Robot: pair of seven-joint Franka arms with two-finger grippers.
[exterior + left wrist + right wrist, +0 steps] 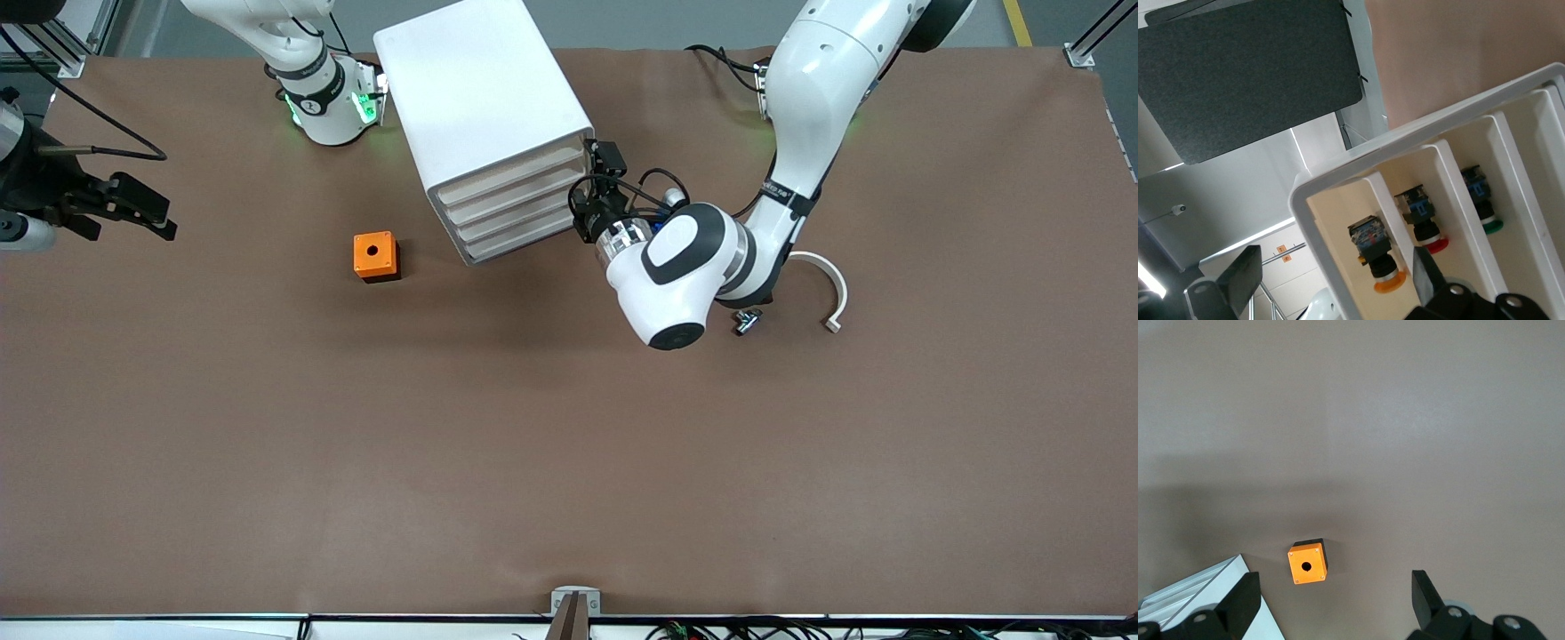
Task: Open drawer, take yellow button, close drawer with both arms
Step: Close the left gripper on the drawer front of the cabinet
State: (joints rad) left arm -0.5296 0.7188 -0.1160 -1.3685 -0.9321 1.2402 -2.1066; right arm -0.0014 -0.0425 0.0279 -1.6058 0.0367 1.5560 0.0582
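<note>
So far: drawer (511,173) looks shut, nothing done.
Left pincer (600,164): released, at the cabinet's (480,80) top front corner.
Right pincer (164,222): released, waiting well apart from the cabinet.
Button (1378,257): inside the cabinet's top drawer.
Remaining: everything.

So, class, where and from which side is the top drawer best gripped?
Probably by its front lip, coming from in front: the drawer sits shut in the cabinet, so only that edge is exposed. The open left gripper is beside it.
</note>
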